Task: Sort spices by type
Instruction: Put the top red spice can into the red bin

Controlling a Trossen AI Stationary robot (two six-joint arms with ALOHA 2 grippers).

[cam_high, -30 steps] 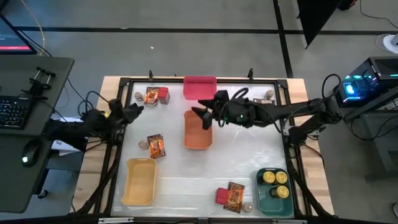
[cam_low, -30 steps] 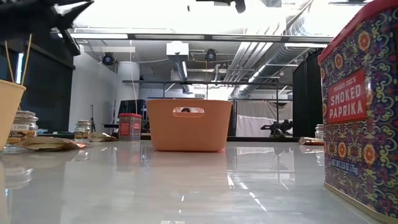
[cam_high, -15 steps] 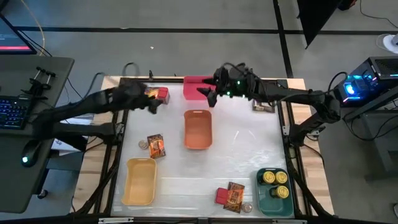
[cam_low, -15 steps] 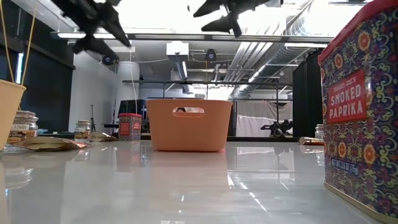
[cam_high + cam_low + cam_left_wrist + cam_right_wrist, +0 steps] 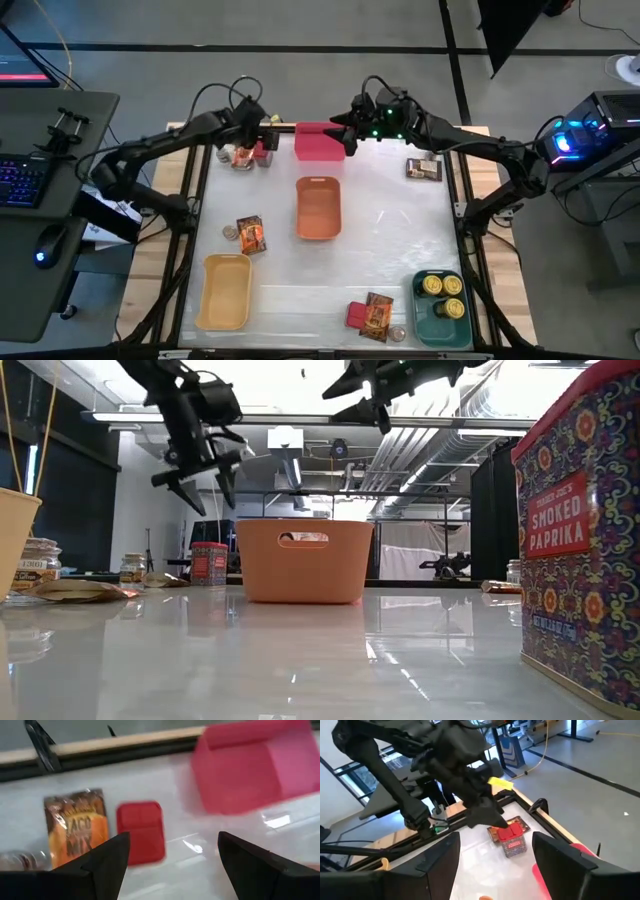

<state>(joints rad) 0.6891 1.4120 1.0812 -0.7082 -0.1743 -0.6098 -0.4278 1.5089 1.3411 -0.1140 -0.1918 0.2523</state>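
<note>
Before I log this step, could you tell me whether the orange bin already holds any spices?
No, in the high view the orange bin shows only its bare floor, nothing inside.

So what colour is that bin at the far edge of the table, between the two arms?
Pink: the bin shows best in the high view, beyond the orange one.
</note>
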